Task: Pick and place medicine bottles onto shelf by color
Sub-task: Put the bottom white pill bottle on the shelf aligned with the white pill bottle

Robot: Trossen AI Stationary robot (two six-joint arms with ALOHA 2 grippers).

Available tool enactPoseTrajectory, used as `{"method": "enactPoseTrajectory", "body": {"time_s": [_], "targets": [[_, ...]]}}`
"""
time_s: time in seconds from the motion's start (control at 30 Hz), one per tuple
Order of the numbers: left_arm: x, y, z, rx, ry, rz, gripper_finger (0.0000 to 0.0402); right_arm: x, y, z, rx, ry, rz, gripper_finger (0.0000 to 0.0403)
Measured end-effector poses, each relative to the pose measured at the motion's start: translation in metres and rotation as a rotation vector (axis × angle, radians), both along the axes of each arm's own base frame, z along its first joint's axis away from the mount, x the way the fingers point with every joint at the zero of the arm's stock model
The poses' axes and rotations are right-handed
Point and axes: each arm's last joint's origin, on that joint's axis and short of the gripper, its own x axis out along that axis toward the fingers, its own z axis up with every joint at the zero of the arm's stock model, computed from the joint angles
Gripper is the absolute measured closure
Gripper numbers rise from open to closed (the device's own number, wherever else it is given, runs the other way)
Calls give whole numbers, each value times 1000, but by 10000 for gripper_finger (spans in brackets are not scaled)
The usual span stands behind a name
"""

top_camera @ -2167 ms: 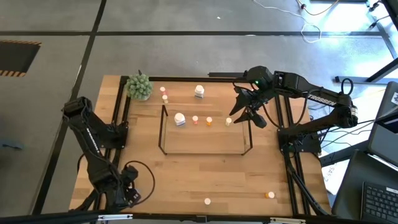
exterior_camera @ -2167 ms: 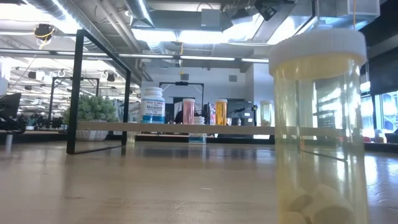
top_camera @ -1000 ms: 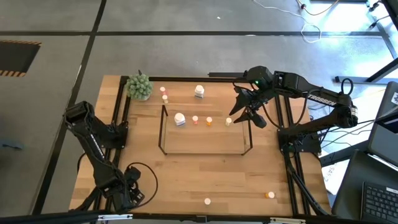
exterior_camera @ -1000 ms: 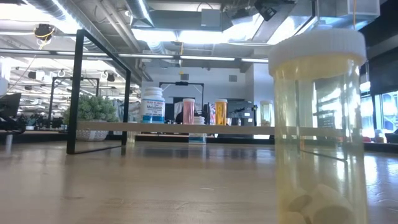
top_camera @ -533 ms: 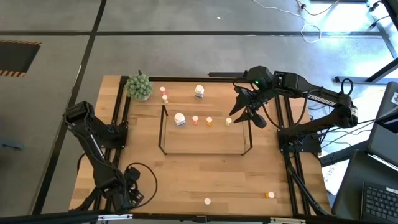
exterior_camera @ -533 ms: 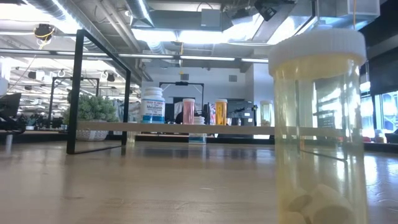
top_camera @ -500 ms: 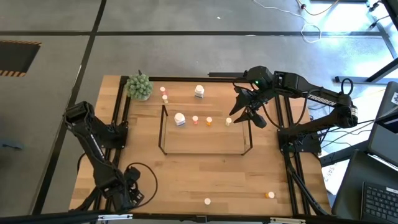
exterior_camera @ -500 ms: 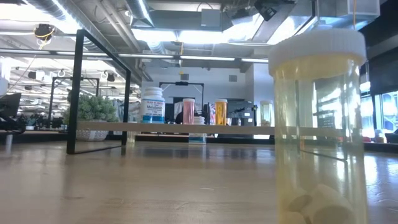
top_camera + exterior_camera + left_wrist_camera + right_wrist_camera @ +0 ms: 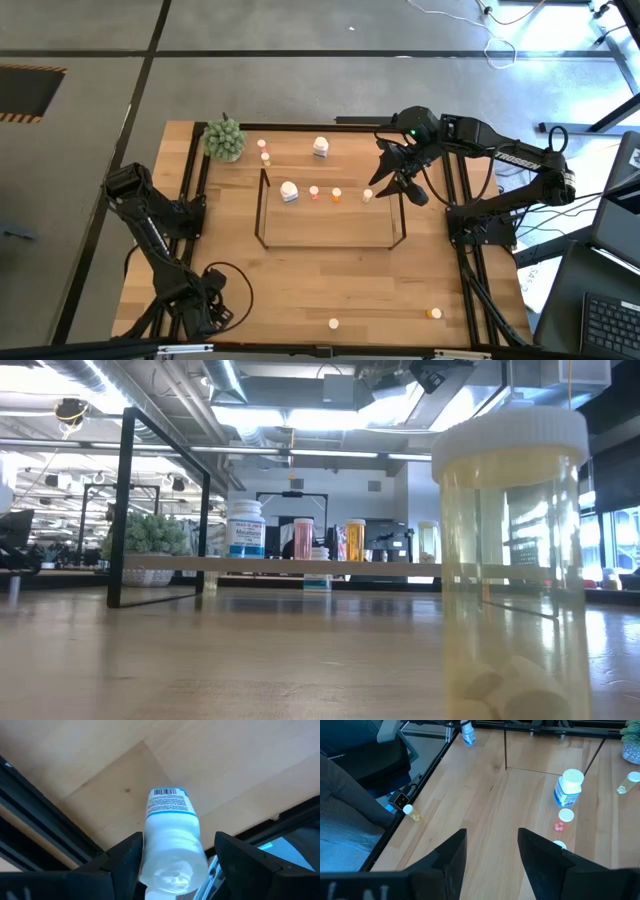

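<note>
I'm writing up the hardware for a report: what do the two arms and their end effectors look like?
Both arms are dark, nearly black, built of jointed links. The right arm carries white lettering along one link and a small green light near its wrist. The left arm has white lettering too, with a black cable looped on the table by its base. Each end effector has two broad, dark, flat fingers.

A small green potted plant (image 9: 224, 138) stands near the far left corner of the wooden table (image 9: 300, 290). A black metal frame (image 9: 190, 190) runs along the table's edges. Off the right edge sits an open laptop (image 9: 607, 318). Cables (image 9: 500, 45) lie on the grey floor beyond the far edge.
</note>
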Motion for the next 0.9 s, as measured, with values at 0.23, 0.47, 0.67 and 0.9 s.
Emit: {"method": "enactPoseTrajectory", "body": {"time_s": [0.23, 0.47, 0.67, 0.9], "targets": [[1, -1, 0, 24, -79, 12, 160, 0, 0, 0, 0, 0, -1, 224], [0, -2, 0, 12, -60, -10, 160, 0, 0, 0, 0, 0, -1, 224], [-1, -3, 1, -17, -14, -65, 162, 0, 0, 0, 0, 0, -1, 224], [-1, -3, 0, -12, -27, -112, 183, 0, 0, 0, 0, 0, -1, 224]]}}
